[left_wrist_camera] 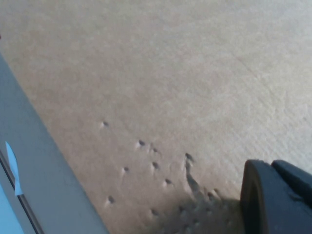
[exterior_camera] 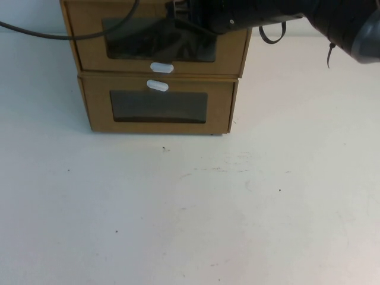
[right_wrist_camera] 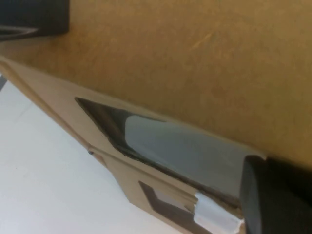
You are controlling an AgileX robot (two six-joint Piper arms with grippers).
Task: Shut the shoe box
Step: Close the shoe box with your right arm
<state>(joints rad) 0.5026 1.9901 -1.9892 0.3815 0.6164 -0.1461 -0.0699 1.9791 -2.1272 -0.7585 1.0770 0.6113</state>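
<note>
The shoe box (exterior_camera: 83, 35) is the upper of two stacked brown cardboard boxes, with a dark window and a white pull tab (exterior_camera: 161, 67) below it. Its front stands slightly forward of the box beneath. My right gripper (exterior_camera: 189, 16) reaches in from the upper right and sits against the window of that front. In the right wrist view the right gripper (right_wrist_camera: 151, 107) is closed, with nothing between the fingers. My left gripper shows only as two closed dark fingertips (left_wrist_camera: 273, 200) close to a dented cardboard surface (left_wrist_camera: 170, 87); it is out of the high view.
The lower cardboard box (exterior_camera: 95, 113) has its white tab (exterior_camera: 157, 85) above its window and stands on the white table (exterior_camera: 190, 214). A black cable (exterior_camera: 59, 35) crosses the upper box's left side. A pale grey strip (left_wrist_camera: 44, 165) borders the cardboard in the left wrist view.
</note>
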